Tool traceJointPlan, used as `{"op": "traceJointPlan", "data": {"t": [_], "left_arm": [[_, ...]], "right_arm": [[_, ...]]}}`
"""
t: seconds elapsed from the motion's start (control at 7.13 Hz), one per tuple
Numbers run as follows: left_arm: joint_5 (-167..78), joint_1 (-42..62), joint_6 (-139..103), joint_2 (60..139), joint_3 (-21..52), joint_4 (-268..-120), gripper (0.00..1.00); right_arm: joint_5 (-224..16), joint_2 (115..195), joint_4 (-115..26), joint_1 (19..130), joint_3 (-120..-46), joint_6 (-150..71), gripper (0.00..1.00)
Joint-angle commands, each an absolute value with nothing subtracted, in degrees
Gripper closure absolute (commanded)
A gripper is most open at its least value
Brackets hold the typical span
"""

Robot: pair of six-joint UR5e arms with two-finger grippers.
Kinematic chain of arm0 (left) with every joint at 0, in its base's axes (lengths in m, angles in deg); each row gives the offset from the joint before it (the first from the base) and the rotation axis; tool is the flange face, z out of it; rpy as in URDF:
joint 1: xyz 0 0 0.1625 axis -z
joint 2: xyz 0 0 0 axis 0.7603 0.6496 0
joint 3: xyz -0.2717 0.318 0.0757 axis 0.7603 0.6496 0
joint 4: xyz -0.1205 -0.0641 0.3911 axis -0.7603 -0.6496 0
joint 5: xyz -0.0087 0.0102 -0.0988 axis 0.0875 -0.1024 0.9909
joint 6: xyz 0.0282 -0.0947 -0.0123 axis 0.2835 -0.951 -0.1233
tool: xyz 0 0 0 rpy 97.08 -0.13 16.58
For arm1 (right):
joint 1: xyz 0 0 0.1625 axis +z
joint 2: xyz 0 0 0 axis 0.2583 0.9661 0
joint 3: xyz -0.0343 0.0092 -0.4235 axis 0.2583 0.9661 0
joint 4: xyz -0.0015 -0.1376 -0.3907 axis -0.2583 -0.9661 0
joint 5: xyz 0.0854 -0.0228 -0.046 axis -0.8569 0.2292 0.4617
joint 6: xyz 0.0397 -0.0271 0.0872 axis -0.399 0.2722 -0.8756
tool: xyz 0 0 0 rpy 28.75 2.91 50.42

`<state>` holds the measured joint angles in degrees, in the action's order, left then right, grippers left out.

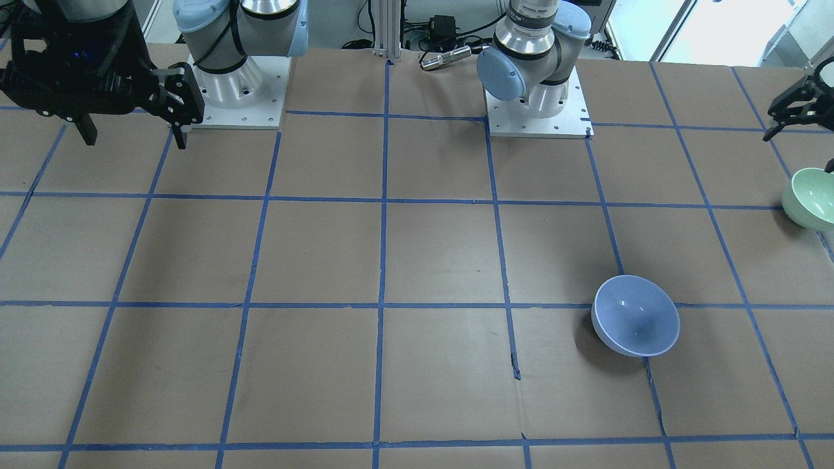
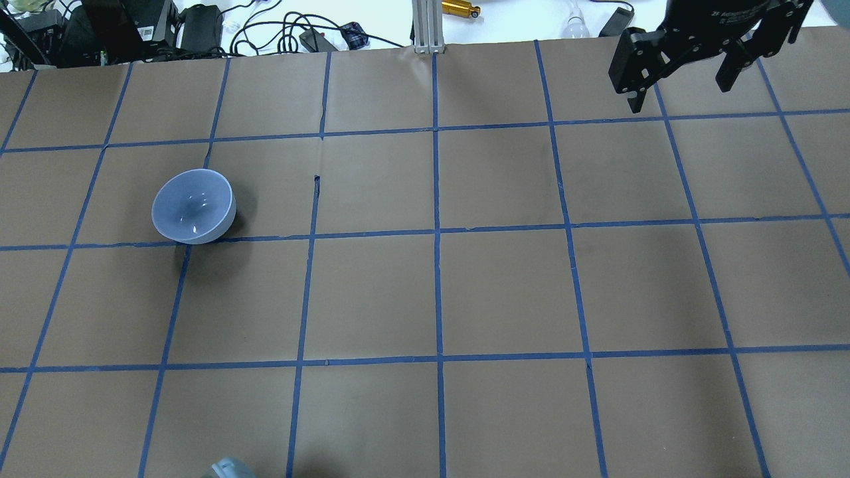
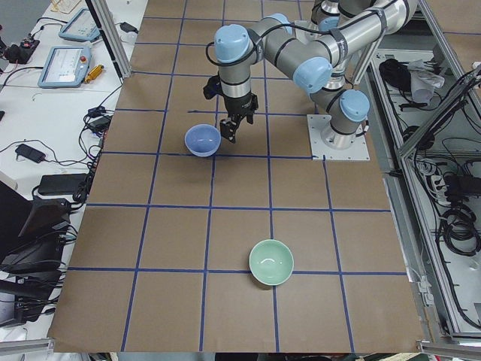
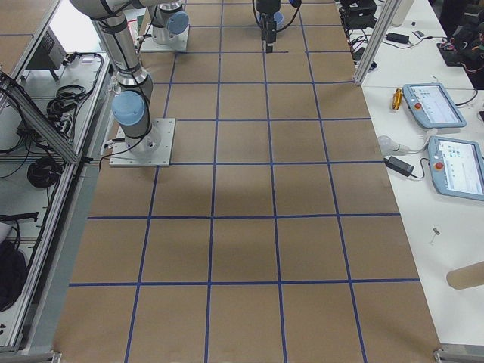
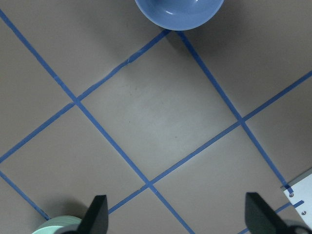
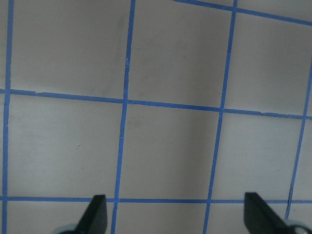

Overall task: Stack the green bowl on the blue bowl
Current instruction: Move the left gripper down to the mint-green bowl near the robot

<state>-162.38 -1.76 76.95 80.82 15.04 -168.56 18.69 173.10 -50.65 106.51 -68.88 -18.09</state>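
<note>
Brown paper with a blue tape grid covers the table (image 3: 180, 241). Nearest the left-end camera, the green bowl (image 3: 271, 262) sits open side up, alone. Farther along and well apart from it, the blue bowl (image 3: 203, 140) stands beside a tape crossing. The left gripper (image 5: 178, 219) hangs over the paper, apparently high up between the two bowls, fingers spread and empty. Farthest off, the right gripper (image 2: 679, 99) hovers, jaws likewise apart, holding nothing.

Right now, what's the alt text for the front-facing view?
The blue bowl sits upright on the taped-grid table, apart from the green bowl, which is cut off at the right edge. The open left gripper hangs near the green bowl; the right gripper hovers top left.
</note>
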Motion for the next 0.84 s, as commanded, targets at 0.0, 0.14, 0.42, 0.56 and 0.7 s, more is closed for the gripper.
{"op": "traceJointPlan", "data": {"t": [0.0,0.14,0.42,0.56,0.7], "left_arm": [[-162.61,-7.63,88.45,83.07,17.38,-161.91,0.0],[-162.61,-10.7,92.16,84.21,18.61,-159.09,0.0],[-162.52,-16.07,101.64,86.93,19.15,-156.1,0.0],[-162.52,-17.57,108.21,88.69,19.15,-153.55,0.0],[-162.35,-19.5,112.97,90.36,19.15,-151.61,0.0]], "right_arm": [[18.69,173.1,-50.65,106.55,-68.88,-18.09,0.0],[18.69,173.1,-50.65,106.47,-68.88,-18.09,0.0],[18.69,173.1,-50.65,106.55,-68.88,-18.09,0.0],[18.69,173.1,-50.65,106.55,-68.88,-18.09,0.0],[18.69,173.1,-50.65,106.55,-68.88,-18.09,0.0]]}}
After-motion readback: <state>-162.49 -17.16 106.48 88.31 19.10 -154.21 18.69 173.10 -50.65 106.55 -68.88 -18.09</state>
